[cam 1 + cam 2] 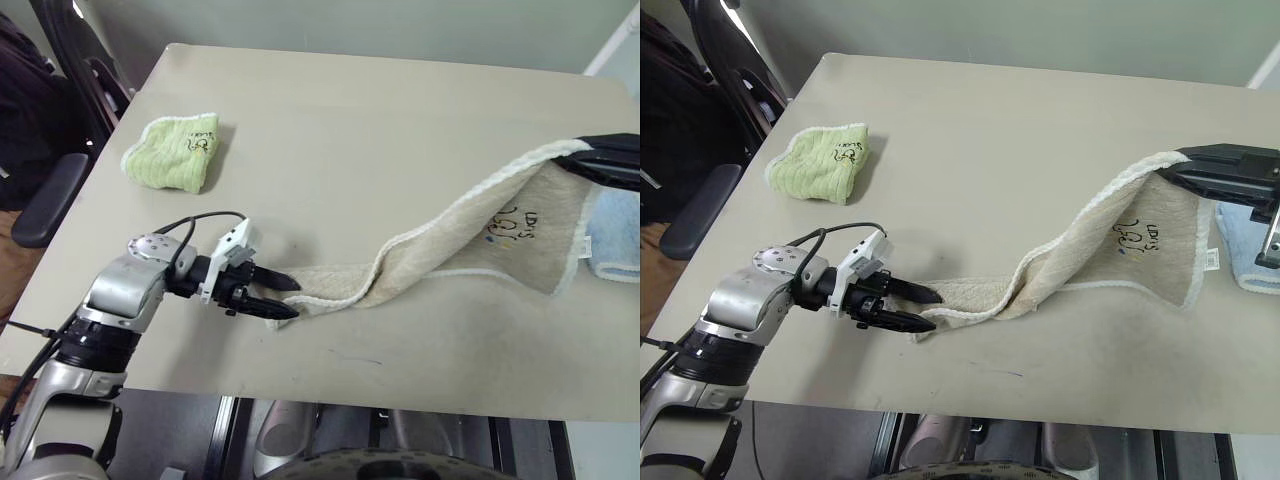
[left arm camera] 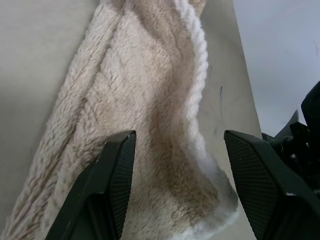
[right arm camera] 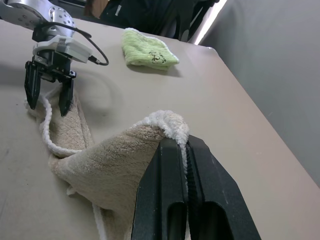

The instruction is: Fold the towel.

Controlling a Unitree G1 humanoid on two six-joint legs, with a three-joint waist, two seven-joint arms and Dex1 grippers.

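soft, limp towel (image 1: 470, 235) is pinched at one corner by right gripper (image 3: 186, 145); left gripper (image 1: 285, 296), jaws apart, is set astride the free end.

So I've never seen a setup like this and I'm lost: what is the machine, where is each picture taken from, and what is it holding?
It is a two-armed humanoid robot. Two pictures look down from its head; the other two come from cameras on its wrists. On the table lie a lime-green towel and a light-blue towel. The right gripper is shut on one end of the long beige towel, lifting it. The left gripper is open, its fingers either side of the other end.
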